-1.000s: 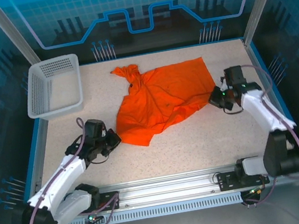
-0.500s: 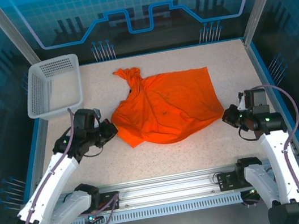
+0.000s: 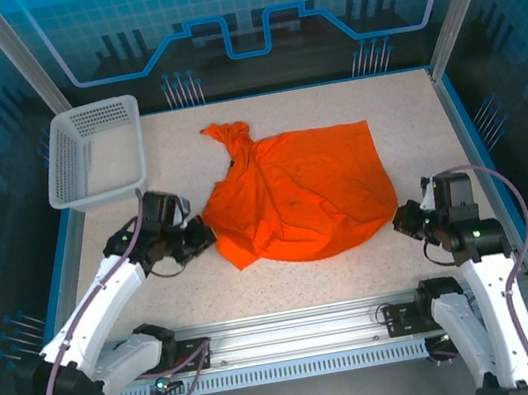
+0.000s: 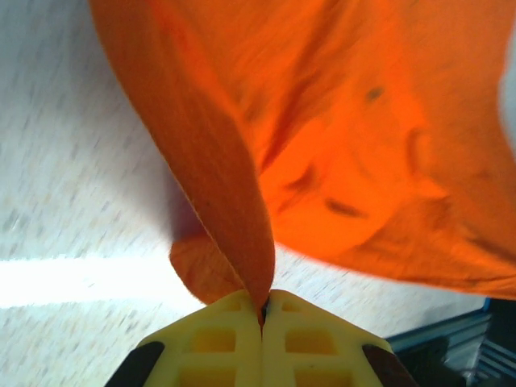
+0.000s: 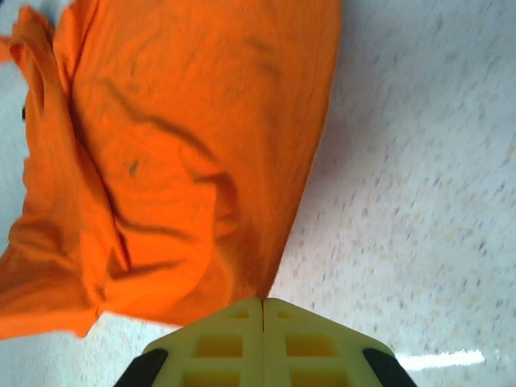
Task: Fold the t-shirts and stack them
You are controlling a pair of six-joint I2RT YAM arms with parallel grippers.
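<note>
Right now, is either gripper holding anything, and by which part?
Both hold the t-shirt. The left gripper pinches a fold at its left edge, and the right gripper pinches its near right corner. Both are shut on the fabric.

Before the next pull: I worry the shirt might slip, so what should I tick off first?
1. Left pincer shut on the t-shirt edge: ok.
2. Right pincer shut on the opposite edge: ok.
3. T-shirt lying flat: not ok, it is wrinkled and twisted into a bunch at its far end.
4. Matching corners held: cannot tell.
5. Basket apart from the t-shirt: ok.
6. Bare table near the arms for laying it out: ok.
</note>
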